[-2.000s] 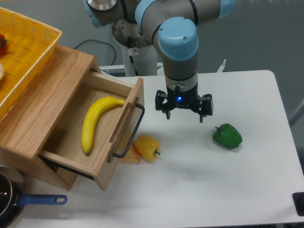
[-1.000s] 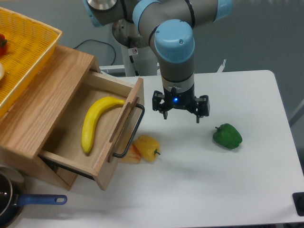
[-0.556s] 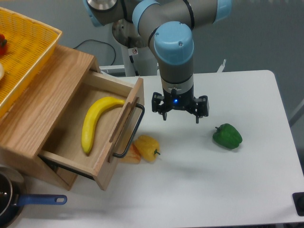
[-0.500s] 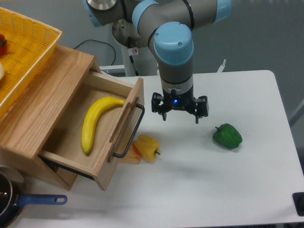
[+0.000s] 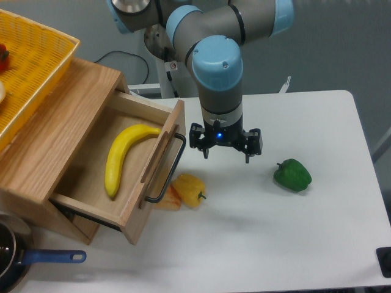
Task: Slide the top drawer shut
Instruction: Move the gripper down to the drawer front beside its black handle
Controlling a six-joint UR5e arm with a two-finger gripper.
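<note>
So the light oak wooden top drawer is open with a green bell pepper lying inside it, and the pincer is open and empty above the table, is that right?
Not quite: the camera view shows a yellow banana inside the open light oak wooden top drawer; the green bell pepper sits on the white table. The pincer is indeed open and empty.

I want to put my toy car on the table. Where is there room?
Free: the white table in front of the green pepper, and the far right corner behind it. Crowded: by the top drawer, where the yellow pepper lies and the hand hangs.
</note>
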